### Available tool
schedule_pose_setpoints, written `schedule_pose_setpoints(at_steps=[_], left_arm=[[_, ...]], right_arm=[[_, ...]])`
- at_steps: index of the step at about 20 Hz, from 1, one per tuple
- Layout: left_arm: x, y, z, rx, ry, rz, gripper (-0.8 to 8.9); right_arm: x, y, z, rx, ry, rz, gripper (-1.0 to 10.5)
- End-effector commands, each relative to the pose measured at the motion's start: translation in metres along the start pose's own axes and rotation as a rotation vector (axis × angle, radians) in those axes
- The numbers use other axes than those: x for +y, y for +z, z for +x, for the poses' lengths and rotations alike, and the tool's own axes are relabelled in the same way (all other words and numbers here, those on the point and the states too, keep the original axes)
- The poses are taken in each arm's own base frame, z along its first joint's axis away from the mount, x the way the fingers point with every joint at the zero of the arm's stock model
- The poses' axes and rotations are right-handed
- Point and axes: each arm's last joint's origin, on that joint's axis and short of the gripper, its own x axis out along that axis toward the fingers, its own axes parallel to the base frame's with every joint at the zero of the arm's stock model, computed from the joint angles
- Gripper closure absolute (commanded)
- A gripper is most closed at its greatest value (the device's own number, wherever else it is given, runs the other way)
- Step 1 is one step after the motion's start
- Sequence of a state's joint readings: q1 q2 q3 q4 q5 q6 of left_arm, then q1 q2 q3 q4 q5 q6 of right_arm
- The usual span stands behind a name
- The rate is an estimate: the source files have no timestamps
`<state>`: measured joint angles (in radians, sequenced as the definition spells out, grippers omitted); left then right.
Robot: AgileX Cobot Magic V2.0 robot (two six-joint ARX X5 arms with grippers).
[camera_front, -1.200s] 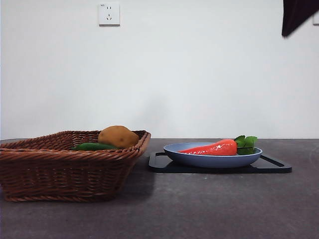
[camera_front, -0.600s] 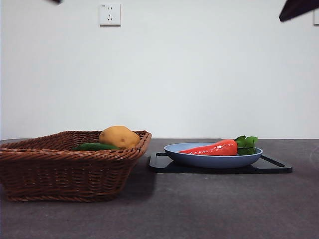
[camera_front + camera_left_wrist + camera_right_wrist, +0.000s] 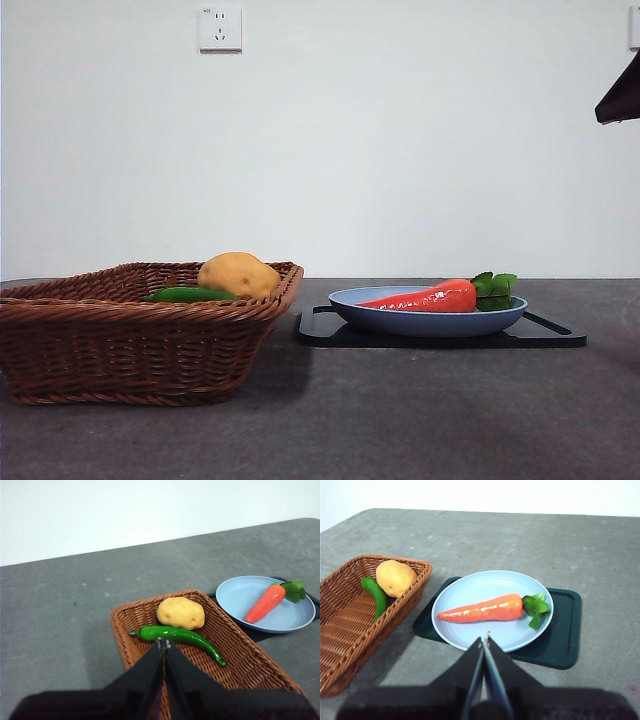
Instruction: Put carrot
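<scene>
Surface [image 3: 600, 550] of grey is seen carrying everything, with a white wall behind it. A brown woven basket [image 3: 120, 340] stands at the nine o'clock side of the front view and holds a yellow-brown potato [image 3: 238, 274] and a long green pepper [image 3: 180, 637], the two lying just beside each other. At the three o'clock side of that view a dark tray [image 3: 560, 640] is laid flat, just beside the basket, and a pale blue plate [image 3: 485, 587] rests on it.

The carrot [image 3: 487, 609] is found lying flat in that plate. In the right wrist view its long axis runs from nine o'clock, where the thin tip points toward the basket, to three o'clock, where the green leaves [image 3: 536, 606] sit near the plate's rim.

The right claw [image 3: 484, 645] is held high and well short of the plate with its jaws pressed together and nothing between them; the carrot lies well beyond and below its tips at twelve o'clock, crosswise to the line of the jaws. The left claw [image 3: 164, 647] hangs over the basket, likewise closed and empty, with the carrot well apart at about two o'clock.

The right arm is judged the nearer one. The carrot already being in the plate, little seems left to be done; should a grasp be wanted, the jaws would first have to be parted across the carrot's width.
</scene>
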<state>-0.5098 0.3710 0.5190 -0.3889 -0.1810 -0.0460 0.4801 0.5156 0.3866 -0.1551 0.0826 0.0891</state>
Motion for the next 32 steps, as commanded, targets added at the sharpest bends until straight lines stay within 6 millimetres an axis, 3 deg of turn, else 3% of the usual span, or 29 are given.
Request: schedule_pose_setpoints(at_steps=[1,7,11,14,20,27,32], left_arm=[[-0.001,0.002,-0.001,-0.012,-0.005,-0.008,8.05],[-0.001,0.002,-0.001,-0.011,-0.007,-0.008,8.05],[0.01,-0.006,-0.032,-0.078,0.047,0.023,8.05],[0.021,-0.021,-0.047,-0.206,0.23,-0.023,8.05],[0.042,-0.056,-0.022,-0.157,0.502,-0.065,8.05],[0.051,-0.107,0.012,-0.135,0.5,-0.098,8.05],[0.051,-0.122,0.017,-0.078,0.476,-0.134,8.05]], right_arm=[[0.001,0.003,0.0,-0.016,0.002,-0.001,9.4],[0.001,0.003,0.0,-0.016,0.003,-0.001,9.4],[0.001,0.003,0.0,-0.016,0.003,-0.001,9.4],[0.001,0.003,0.0,-0.016,0.003,-0.001,9.4],[0.001,0.004,-0.001,-0.023,0.001,0.0,9.4],[0.001,0.004,-0.001,-0.021,0.003,0.0,9.4],[0.001,0.004,-0.001,-0.021,0.003,0.0,9.4]])
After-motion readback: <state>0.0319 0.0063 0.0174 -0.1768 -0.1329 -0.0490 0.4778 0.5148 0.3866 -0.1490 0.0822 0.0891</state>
